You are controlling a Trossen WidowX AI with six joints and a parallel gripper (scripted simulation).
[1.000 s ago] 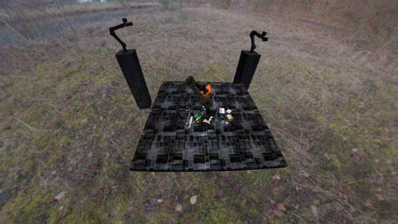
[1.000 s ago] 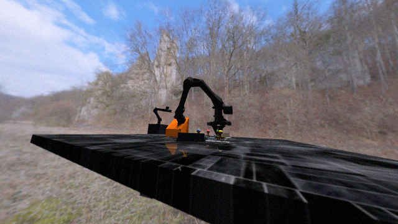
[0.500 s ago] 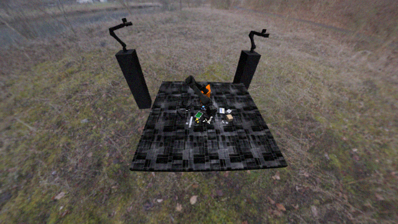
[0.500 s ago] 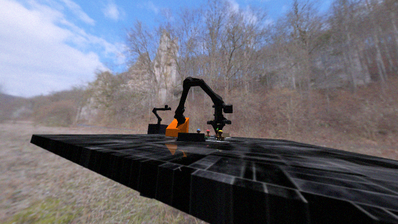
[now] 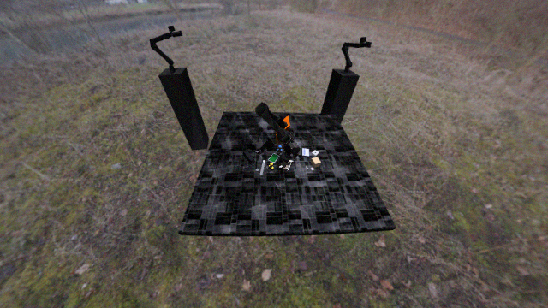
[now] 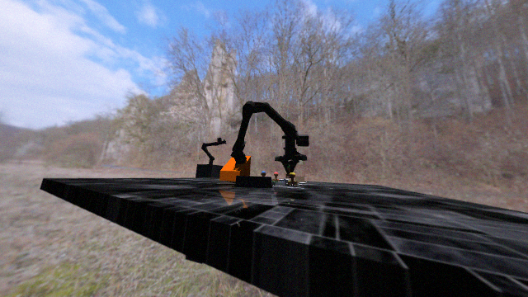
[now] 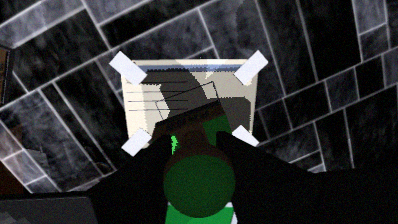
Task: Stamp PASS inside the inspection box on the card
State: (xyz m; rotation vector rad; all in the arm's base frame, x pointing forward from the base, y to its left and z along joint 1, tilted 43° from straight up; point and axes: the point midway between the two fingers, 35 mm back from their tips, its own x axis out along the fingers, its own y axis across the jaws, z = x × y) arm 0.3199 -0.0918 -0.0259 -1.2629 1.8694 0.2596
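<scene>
Stamp [image 7: 199, 165], green round knob on top, is clamped in the end effector [image 7: 196, 150], jaws narrowly set on its neck just below the knob. It hangs over the near edge of the card [image 7: 190, 97], which is taped at 4 corners to the dark tiled counter [image 7: 320, 75]. Likely light, rigid, smooth; the neck looks like the best hold. Card shows ruled lines and an outlined box; no readable text.
</scene>
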